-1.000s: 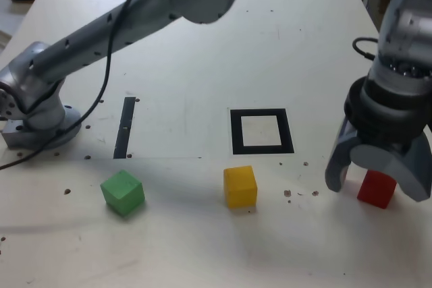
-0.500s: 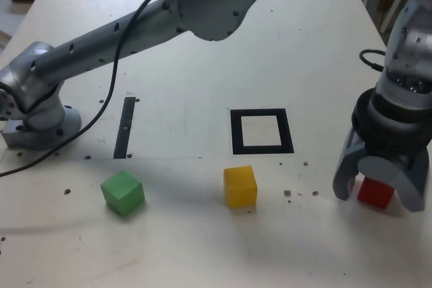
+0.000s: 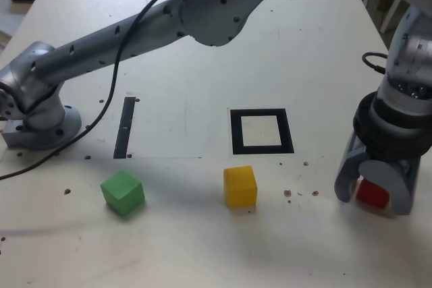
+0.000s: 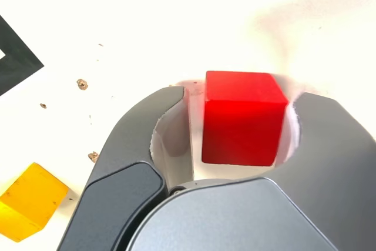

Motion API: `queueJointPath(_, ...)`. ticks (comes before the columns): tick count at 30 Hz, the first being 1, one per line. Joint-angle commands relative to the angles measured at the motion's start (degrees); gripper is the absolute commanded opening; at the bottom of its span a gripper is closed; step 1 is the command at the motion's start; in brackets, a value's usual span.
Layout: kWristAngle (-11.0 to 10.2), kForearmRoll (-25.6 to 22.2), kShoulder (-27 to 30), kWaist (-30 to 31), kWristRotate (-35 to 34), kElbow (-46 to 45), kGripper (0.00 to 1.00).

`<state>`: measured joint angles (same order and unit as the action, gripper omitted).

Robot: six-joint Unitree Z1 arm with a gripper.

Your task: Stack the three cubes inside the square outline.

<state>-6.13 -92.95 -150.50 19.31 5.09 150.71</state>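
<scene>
No cube had yet been placed in the square outline, whose white centre was bare. The red cube sat on the bench at four o'clock from it, straddled by the pincer, whose jaws were spread with a gap on one side. The yellow cube lay at seven o'clock, the green cube farther out at eight. Compared with a second earlier, the pincer had been lowered and narrowed around the red cube.
</scene>
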Motion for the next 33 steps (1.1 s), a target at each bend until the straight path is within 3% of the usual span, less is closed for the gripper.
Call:
queueJointPath(1, -0.1, -0.7, -0.2, 0.1, 0.1, 0.3, 0.31)
queueJointPath(10, -0.3, -0.7, 1.8, 0.1, -0.3, -1.5, 0.31)
queueJointPath(26, -1.3, -0.3, 18.1, -1.1, -7.1, -19.2, 0.31)
queueJointPath(33, -1.1, 3.9, 25.0, -4.6, -9.6, -30.5, 0.31)
